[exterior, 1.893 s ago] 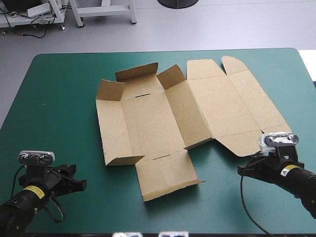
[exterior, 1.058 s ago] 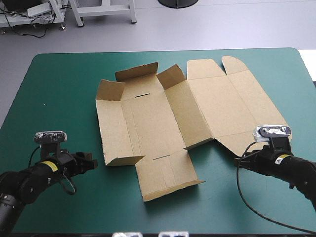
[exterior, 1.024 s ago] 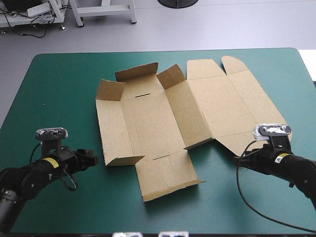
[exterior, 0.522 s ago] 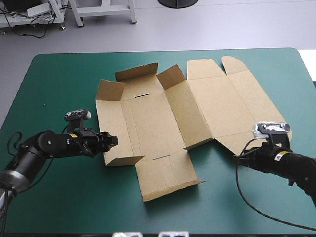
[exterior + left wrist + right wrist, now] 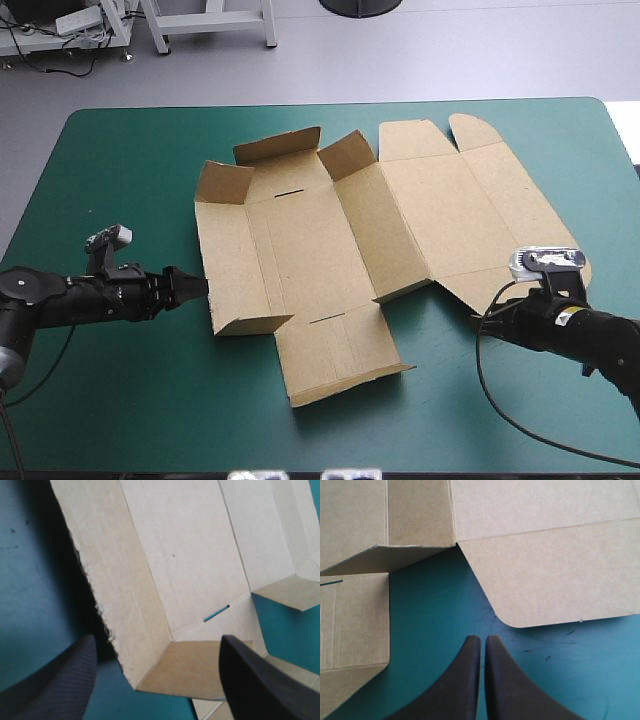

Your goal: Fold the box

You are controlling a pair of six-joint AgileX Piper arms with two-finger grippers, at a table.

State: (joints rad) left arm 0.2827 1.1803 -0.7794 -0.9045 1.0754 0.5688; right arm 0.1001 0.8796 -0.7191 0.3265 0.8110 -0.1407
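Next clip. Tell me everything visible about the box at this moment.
The box is a cut sheet of brown board lying spread on the teal-green cover, mid-table. Its left flaps and far flaps stand partly raised; the broad right panel with rounded tabs lies flat. Two thin slots are cut in it. The open left gripper is at its left edge, contact unclear; the shut right gripper sits just short of a rounded tab.

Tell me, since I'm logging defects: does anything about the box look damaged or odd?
Yes. The left edge of the box, by the open left gripper, is ragged and frayed rather than cleanly cut. Nothing else stands out.
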